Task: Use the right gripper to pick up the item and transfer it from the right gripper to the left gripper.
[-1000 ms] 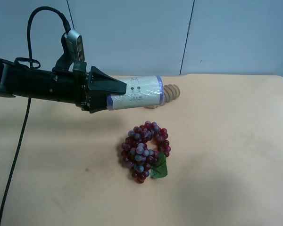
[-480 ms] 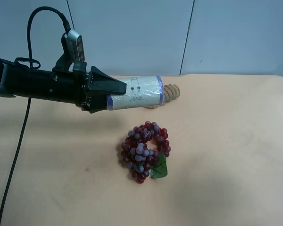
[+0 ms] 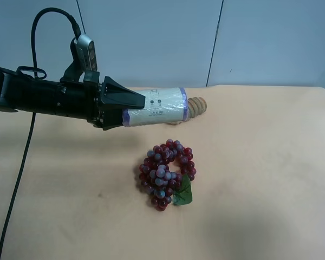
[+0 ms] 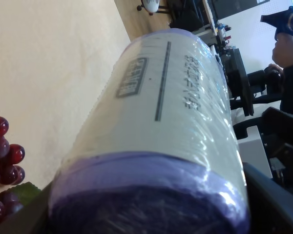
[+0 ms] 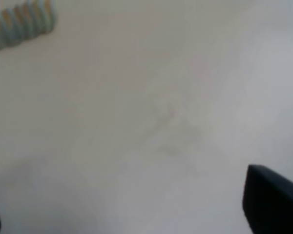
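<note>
The item [image 3: 158,106], a cream-white can with purple bands, hangs lying on its side above the table, its far end pointing to the exterior high view's right. My left gripper [image 3: 134,111], on the arm at that view's left, is shut on the item's near end. Up close in the left wrist view, the item [image 4: 161,122] fills the picture, with a dark finger [image 4: 276,204] beside it. My right gripper [image 5: 136,214] stands open over bare tabletop with nothing between its fingers [image 5: 271,204]. It lies outside the exterior high view.
A bunch of dark red grapes [image 3: 167,173] with a green leaf lies on the beige table [image 3: 260,162], below the held can. A ribbed wooden piece [image 3: 196,105] lies behind the can near the table's far edge, also in the right wrist view [image 5: 22,22].
</note>
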